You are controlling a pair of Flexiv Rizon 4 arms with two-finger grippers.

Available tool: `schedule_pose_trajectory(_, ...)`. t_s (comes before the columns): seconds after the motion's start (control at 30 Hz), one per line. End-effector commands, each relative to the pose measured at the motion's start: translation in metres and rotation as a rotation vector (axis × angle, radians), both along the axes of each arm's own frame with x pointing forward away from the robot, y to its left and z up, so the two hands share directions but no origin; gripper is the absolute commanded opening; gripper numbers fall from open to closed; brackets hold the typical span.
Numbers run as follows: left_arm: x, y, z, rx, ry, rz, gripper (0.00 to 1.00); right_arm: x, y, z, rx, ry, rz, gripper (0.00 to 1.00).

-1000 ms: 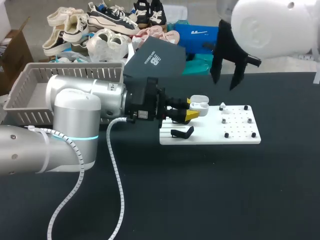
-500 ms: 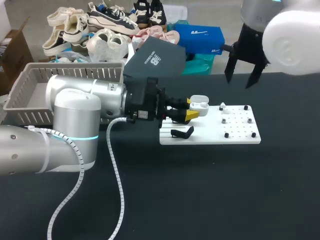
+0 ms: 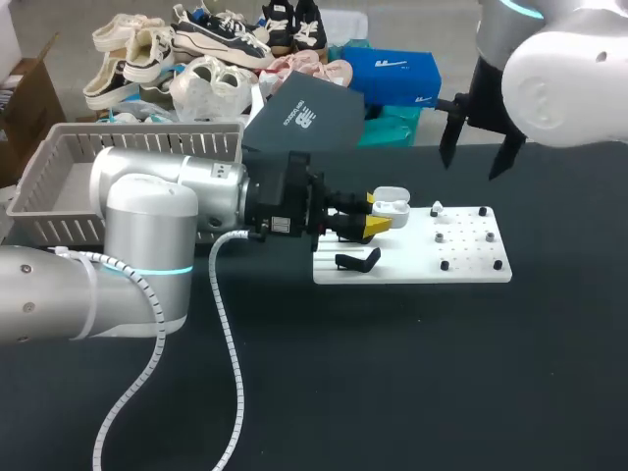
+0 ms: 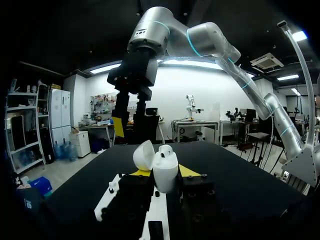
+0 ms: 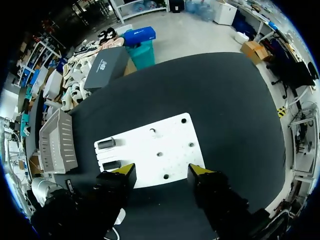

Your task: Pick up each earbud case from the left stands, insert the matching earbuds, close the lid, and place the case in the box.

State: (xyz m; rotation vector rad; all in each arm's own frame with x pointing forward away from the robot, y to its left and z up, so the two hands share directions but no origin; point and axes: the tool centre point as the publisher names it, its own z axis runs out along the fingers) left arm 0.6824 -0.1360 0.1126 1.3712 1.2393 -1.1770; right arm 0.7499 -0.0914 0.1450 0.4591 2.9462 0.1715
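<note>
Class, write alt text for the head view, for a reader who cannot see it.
The left gripper holds an open white earbud case over the left part of a white board on a black table. The right gripper hangs open, raised beyond the board.

One case (image 3: 391, 202), one board (image 3: 471, 267), one basket (image 3: 49, 177)

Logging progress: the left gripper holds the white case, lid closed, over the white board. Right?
No. The lid is open, tipped back, as the left wrist view shows. The left gripper does hold the case over the board.
</note>
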Motion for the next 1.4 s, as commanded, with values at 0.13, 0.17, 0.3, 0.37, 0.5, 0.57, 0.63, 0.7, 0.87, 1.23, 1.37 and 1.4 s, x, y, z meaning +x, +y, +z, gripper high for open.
schedule_pose_trajectory(0.13, 0.001, 0.000, -0.001, -0.001, 0.000, -0.003, 0.00, 0.019, -0.001, -0.026, 0.040, 0.036, -0.003, 0.49)
schedule_pose_trajectory(0.17, 0.001, 0.000, -0.001, -0.001, 0.000, -0.003, 0.00, 0.020, 0.000, -0.029, 0.043, 0.036, -0.002, 0.48)
schedule_pose_trajectory(0.3, 0.001, 0.000, -0.001, -0.001, 0.000, -0.003, 0.00, 0.022, 0.005, -0.038, 0.053, 0.040, 0.000, 0.47)
schedule_pose_trajectory(0.37, 0.001, 0.000, -0.001, -0.001, 0.000, -0.003, 0.00, 0.022, 0.008, -0.042, 0.061, 0.041, 0.004, 0.48)
schedule_pose_trajectory(0.5, 0.001, 0.000, -0.001, -0.001, 0.000, -0.003, 0.00, 0.021, 0.012, -0.053, 0.071, 0.039, 0.005, 0.49)
schedule_pose_trajectory(0.57, 0.001, 0.000, -0.001, -0.001, 0.000, -0.003, 0.00, 0.023, 0.013, -0.060, 0.089, 0.040, -0.012, 0.49)
schedule_pose_trajectory(0.63, 0.001, 0.000, -0.001, -0.001, 0.000, -0.003, 0.00, 0.023, 0.015, -0.066, 0.105, 0.041, -0.023, 0.50)
schedule_pose_trajectory(0.7, 0.001, 0.000, -0.001, -0.001, 0.000, -0.003, 0.00, 0.025, 0.017, -0.071, 0.114, 0.036, -0.026, 0.50)
schedule_pose_trajectory(0.87, 0.001, 0.000, -0.001, -0.001, 0.000, -0.003, 0.00, 0.028, 0.021, -0.075, 0.133, 0.028, -0.011, 0.49)
schedule_pose_trajectory(1.23, 0.001, 0.000, -0.001, -0.001, 0.000, -0.003, 0.00, 0.037, 0.025, -0.092, 0.152, 0.032, -0.026, 0.48)
schedule_pose_trajectory(1.37, 0.001, 0.000, -0.001, -0.001, 0.000, -0.003, 0.00, 0.041, 0.025, -0.095, 0.155, 0.022, -0.037, 0.47)
schedule_pose_trajectory(1.4, 0.001, 0.000, -0.001, -0.001, 0.000, -0.003, 0.00, 0.042, 0.025, -0.096, 0.160, 0.021, -0.042, 0.47)
